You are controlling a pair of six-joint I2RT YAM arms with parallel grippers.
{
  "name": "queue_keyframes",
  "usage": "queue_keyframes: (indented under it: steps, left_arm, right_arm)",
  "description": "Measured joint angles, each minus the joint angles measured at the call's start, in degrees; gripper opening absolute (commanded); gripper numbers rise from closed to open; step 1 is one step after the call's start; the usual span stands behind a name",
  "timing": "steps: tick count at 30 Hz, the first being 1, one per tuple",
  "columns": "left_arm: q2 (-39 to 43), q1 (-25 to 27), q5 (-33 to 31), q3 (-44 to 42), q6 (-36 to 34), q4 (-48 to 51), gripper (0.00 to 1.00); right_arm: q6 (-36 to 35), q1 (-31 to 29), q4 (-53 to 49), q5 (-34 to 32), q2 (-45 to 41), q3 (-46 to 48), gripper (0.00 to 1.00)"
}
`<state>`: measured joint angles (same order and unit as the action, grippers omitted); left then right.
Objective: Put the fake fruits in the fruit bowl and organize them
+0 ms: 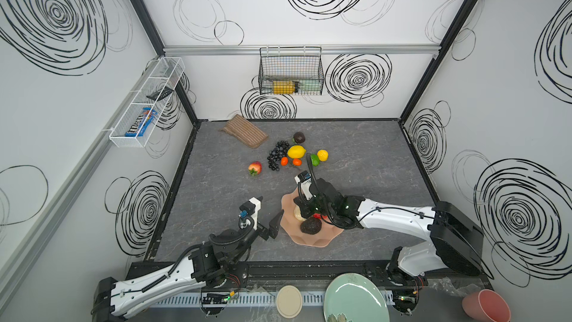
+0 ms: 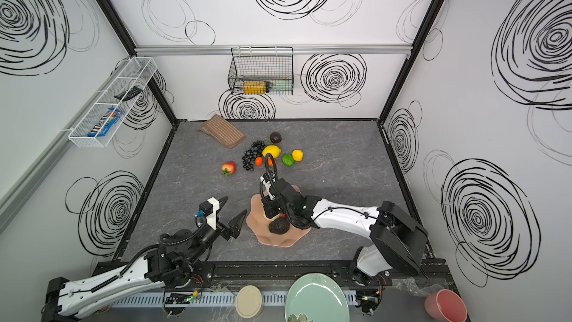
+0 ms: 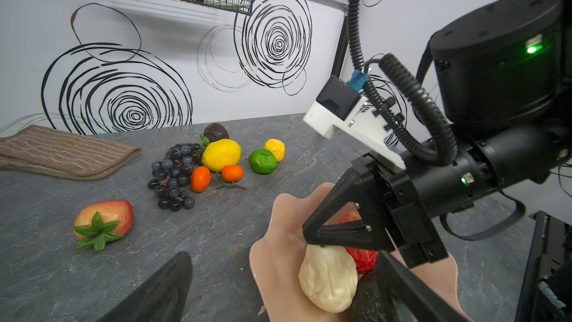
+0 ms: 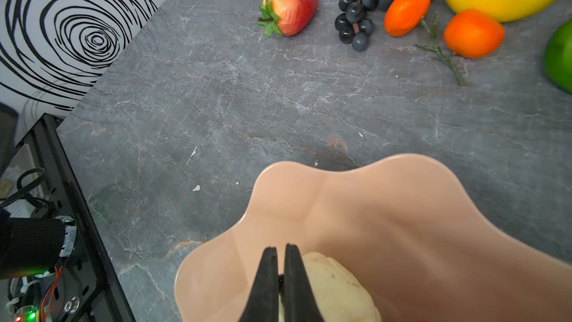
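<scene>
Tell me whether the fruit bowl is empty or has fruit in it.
Not empty. The fruit bowl holds a beige fruit, a dark avocado and a red fruit, which is partly hidden.

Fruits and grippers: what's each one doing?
Fruit bowl: upright, three fruits inside.
Left gripper: open, empty, beside the bowl.
Right gripper: shut, over the bowl.
Beige fruit: in bowl.
Red fruit: in bowl, partly hidden.
Avocado: in bowl.
Strawberry: on table, on its side.
Grape bunch: on table.
Lemon: on table.
Lime: on table.
Tangerines: on table.
Small yellow fruit: on table.
Dark fruit: on table.
</scene>
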<state>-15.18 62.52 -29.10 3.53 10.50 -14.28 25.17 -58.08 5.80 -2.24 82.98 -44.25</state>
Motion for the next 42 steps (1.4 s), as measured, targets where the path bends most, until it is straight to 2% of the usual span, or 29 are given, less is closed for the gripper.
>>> queue_keyframes:
  steps: [13, 21, 27, 33, 36, 42]
  left_arm:
    - [0.0, -1.3, 1.3, -0.4, 0.1, 0.5, 0.96]
    - [0.0, -1.9, 2.2, -0.7, 0.3, 0.4, 0.96]
    - [0.0, -2.6, 2.5, -1.0, 0.5, 0.5, 0.96]
    - [-1.1, -4.9, 2.5, -0.3, 2.6, 1.9, 0.96]
    - [-2.6, -6.8, 2.5, 1.1, 3.8, 3.1, 0.96]
    - [-4.2, -9.5, 2.3, 2.3, 4.9, 3.9, 0.96]
  right_arm:
    - [0.0, -0.4, -0.6, -0.6, -1.8, 0.2, 0.27]
    - [0.0, -0.5, -0.6, -0.6, -2.2, 0.2, 0.35]
    - [-0.1, -0.5, -2.5, -0.6, -4.1, 0.2, 0.49]
    - [-1.9, 0.6, -5.2, -2.9, -10.4, -0.1, 0.60]
    - [-3.4, 4.2, -5.3, -3.2, -13.1, -0.3, 0.62]
    - [-5.1, 19.3, -5.3, -0.6, -11.2, -3.6, 0.68]
